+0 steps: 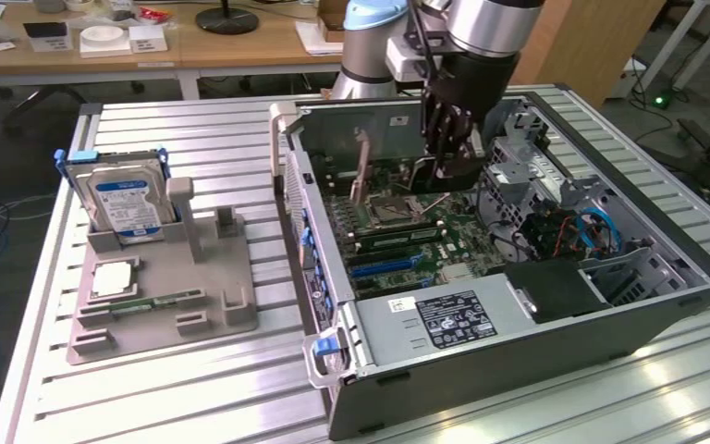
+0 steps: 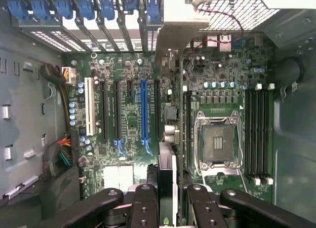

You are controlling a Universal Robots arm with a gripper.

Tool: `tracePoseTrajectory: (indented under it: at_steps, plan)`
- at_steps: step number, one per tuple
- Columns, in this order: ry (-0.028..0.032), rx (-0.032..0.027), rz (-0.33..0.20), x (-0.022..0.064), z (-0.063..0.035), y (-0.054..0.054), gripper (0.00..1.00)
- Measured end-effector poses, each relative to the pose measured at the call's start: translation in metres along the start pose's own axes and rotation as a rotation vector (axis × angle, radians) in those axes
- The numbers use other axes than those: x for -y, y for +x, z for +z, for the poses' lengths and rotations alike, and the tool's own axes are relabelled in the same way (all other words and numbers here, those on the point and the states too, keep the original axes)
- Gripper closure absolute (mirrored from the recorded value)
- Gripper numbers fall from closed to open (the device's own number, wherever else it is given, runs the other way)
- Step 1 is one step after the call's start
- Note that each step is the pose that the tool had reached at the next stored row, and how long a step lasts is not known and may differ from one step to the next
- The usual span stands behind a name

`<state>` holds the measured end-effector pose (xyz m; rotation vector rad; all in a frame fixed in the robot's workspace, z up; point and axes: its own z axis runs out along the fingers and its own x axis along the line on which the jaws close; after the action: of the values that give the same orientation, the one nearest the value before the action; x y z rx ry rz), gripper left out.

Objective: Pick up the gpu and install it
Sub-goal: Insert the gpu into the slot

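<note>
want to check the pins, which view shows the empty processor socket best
The wrist view: the processor socket faces the camera squarely, metal frame and dark centre all in sight. The exterior view shows the processor socket at a slant, its centre hard to read.

One robot arm [image 1: 479, 28] is counted, carrying one gripper [image 1: 446, 171] with two fingers [image 2: 144, 208]. One gpu [image 2: 168, 164] is seen, edge-on. One open computer case [image 1: 516, 379] is set on one slatted metal table [image 1: 145, 388]. Inside the case, one motherboard [image 2: 131, 124] is counted, with one processor socket [image 2: 217, 141], several black memory slots [image 2: 259, 134], one long blue expansion slot [image 2: 144, 109] and one white slot [image 2: 90, 107]. At the exterior view's left, one grey holder tray [image 1: 226, 319] is counted. On it are found one hard drive [image 1: 127, 208] with a blue label, one square processor chip [image 1: 111, 279] and one narrow green memory stick [image 1: 158, 302].
</note>
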<state>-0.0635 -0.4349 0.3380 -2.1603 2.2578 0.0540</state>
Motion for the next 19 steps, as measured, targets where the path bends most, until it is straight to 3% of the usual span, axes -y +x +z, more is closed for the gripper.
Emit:
tracePoseTrajectory:
  at_steps: [5, 19]
  plan:
    - [-0.0002, 0.0056, 0.0, -0.0037, 0.0018, 0.0004, 0.73]
    - [-0.0003, 0.0056, 0.0, -0.0048, 0.0028, 0.0097, 0.73]
